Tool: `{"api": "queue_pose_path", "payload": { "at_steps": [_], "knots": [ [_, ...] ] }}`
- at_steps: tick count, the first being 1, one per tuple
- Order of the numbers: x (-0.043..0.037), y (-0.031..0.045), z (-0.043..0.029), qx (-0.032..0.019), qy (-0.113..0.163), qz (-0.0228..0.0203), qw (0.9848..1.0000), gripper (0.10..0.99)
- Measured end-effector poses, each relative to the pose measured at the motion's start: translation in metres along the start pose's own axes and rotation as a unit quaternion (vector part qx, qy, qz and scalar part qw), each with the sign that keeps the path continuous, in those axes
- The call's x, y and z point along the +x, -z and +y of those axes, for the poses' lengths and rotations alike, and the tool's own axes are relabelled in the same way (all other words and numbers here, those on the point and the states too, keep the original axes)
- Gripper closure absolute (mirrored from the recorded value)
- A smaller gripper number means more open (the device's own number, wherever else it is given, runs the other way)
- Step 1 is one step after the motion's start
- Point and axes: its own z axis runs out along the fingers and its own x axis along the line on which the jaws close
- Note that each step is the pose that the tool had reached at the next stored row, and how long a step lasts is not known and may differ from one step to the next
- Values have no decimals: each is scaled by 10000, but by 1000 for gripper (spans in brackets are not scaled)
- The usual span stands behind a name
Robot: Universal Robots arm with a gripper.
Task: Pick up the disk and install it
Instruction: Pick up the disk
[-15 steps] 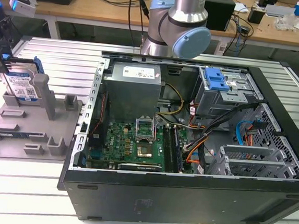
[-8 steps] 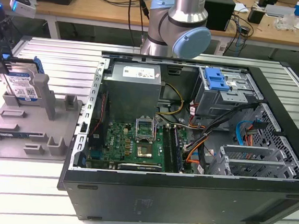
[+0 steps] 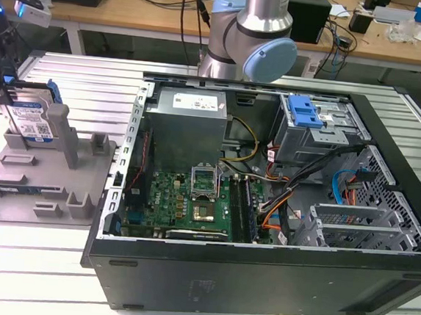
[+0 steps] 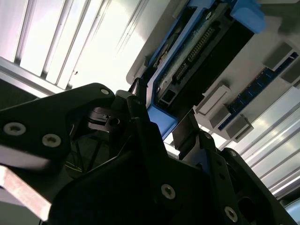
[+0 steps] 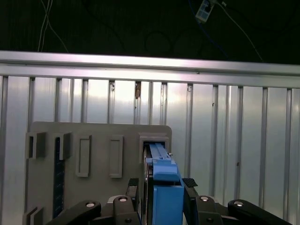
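The disk (image 3: 35,121) stands on edge in a slot of the grey fixture (image 3: 46,180), at the exterior view's left; it is a silver drive with a white-and-blue label in a blue carrier. My gripper (image 3: 8,94) comes down on it from above. In both wrist views the black fingers (image 5: 189,187) stand on either side of the blue carrier (image 5: 164,192), but the gripper (image 5: 163,185) is not yet shut on the disk. In the second wrist view the disk (image 4: 192,51) and its connector edge run away from the gripper (image 4: 161,119). The disk's lower edge still sits in the fixture.
An open computer case (image 3: 260,269) lies on the slatted metal table (image 3: 30,274) at the exterior view's right. Inside are a motherboard (image 3: 192,200), a power supply (image 3: 188,122), cables and a drive cage with a blue latch (image 3: 304,110). The arm's base (image 3: 244,28) stands behind the case.
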Motion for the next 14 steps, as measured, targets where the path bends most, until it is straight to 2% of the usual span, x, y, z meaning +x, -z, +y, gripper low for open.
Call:
{"api": "queue_pose_path", "payload": {
  "at_steps": [4,5,14],
  "knots": [
    [0,-9,0,-1,0,0,10000,620],
    [0,-9,0,-1,0,0,10000,694],
    [0,-14,0,0,0,0,10000,694]
  ]
}}
